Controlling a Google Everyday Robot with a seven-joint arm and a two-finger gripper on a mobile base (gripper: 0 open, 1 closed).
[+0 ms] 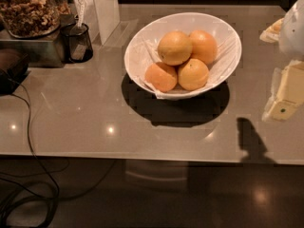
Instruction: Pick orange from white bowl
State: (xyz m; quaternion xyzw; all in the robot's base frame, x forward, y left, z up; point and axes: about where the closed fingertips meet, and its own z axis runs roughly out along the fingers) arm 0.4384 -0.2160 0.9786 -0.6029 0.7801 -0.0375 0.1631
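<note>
The white bowl (135, 56) with a crinkled paper lining stands at the middle back of the grey counter. It holds several oranges. The orange (175, 47), the largest and palest, lies on top at the upper left of the pile, with three smaller, deeper-orange ones beside and below it. My gripper (285, 96), cream and white, hangs at the right edge of the view, to the right of the bowl and apart from it. It holds nothing that I can see. Its shadow falls on the counter below it.
A glass jar of nuts (27, 8) stands on a metal base at the back left. A black mesh cup (78, 42) and a white upright panel (105, 8) are next to it. Black cables (28, 127) run off the counter's front edge (142, 156). A pale finger of my gripper shows at the back right.
</note>
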